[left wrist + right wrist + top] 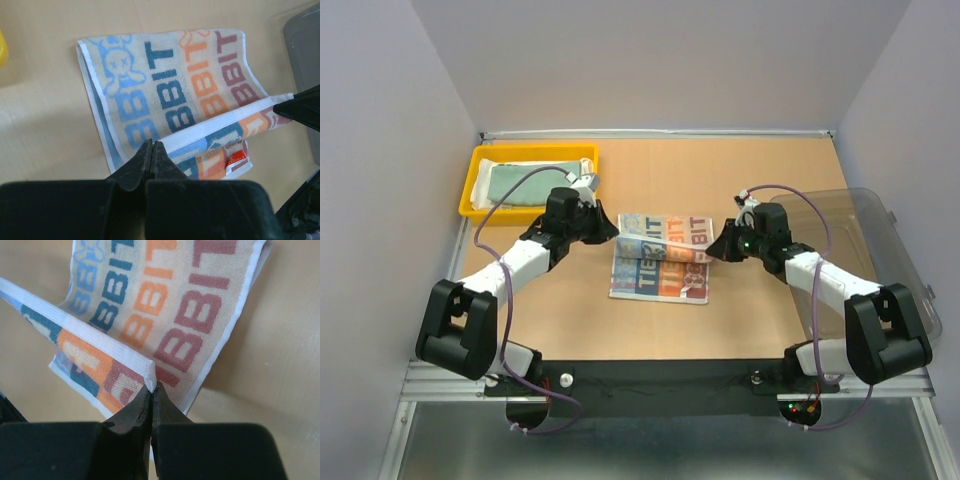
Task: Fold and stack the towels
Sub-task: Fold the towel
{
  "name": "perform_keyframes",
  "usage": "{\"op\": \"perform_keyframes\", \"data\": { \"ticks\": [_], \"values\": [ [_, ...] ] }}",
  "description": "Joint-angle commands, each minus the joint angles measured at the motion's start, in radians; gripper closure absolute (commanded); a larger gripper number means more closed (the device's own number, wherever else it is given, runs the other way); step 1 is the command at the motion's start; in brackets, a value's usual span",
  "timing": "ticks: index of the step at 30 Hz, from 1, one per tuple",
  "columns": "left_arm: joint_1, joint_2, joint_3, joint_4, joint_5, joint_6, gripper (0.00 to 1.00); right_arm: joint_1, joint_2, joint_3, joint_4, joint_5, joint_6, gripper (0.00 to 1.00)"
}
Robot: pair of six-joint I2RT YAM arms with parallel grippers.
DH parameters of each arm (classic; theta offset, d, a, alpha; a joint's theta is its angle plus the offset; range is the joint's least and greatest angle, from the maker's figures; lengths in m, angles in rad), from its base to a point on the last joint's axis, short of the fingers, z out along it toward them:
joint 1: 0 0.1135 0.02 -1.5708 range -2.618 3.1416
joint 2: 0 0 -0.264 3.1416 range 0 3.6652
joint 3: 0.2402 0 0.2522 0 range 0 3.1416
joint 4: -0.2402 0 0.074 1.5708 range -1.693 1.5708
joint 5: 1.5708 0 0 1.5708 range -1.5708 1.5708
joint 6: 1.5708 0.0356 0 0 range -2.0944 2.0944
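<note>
Left gripper (151,146) and right gripper (152,388) each pinch fully closed on a hem corner of the printed towel (660,257), right of the yellow tray (470,192); such thin bites could slip; uneven travel would skew the fold.

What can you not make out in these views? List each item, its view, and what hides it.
Top view: near right corner of the yellow tray, behind the left gripper.
Left wrist view: near edge of the printed towel, under that gripper's body.
</note>
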Motion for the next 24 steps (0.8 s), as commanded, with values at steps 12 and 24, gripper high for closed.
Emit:
{"op": "perform_keyframes", "data": {
  "ticks": [12, 24],
  "values": [
    [0.003, -0.043, 0.197, -0.13, -0.091, 0.093, 1.0, 0.017, -0.047, 0.05, -0.018, -0.029, 0.072, 0.99],
    [-0.013, -0.06, -0.016, -0.119, -0.094, -0.025, 1.0, 0.022, -0.009, -0.054, -0.022, 0.012, 0.081, 0.98]
  ]
}}
